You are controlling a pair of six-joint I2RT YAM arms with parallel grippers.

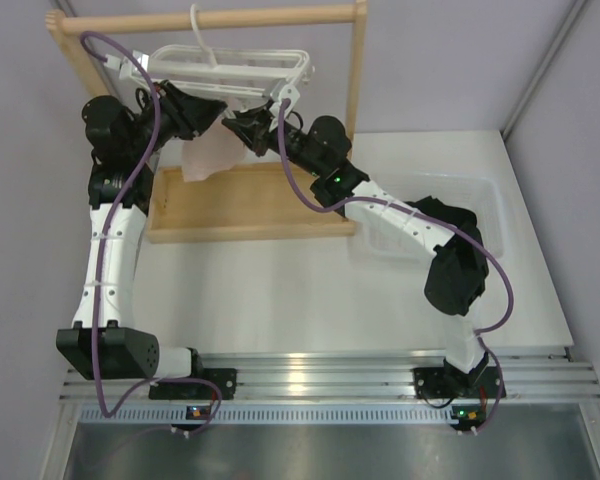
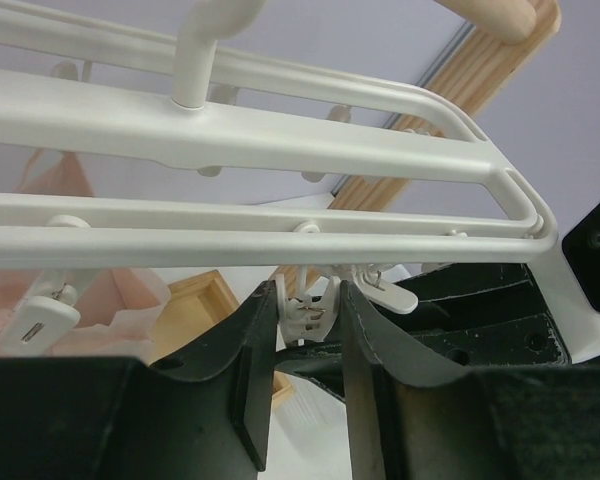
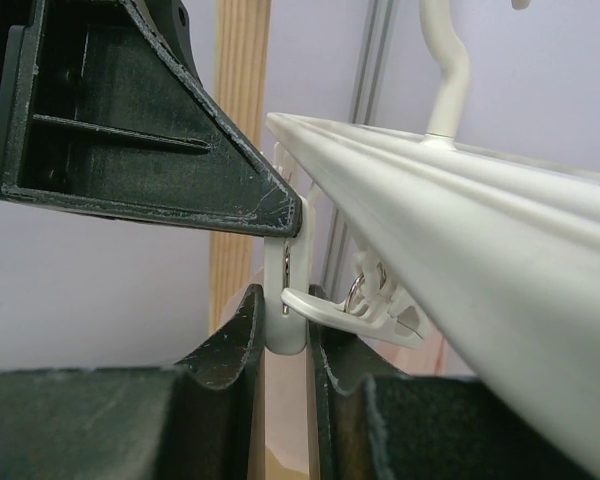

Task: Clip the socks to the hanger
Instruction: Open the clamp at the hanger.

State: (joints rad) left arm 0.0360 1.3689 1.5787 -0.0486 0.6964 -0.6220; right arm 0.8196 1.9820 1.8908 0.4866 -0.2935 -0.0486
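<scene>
The left gripper [image 2: 308, 295] is nearly closed, pinching a white clip [image 2: 310, 314] between its fingertips. The right gripper [image 3: 285, 300], almost shut, squeezes a clip too. The hanger [image 2: 280, 150] hangs just above both; 1 pink cloth [image 2: 60, 290] dangles below them.

White-and-black arms [image 1: 110, 250] with purple cables [image 1: 501, 285], matte black scuffed jaws.
</scene>
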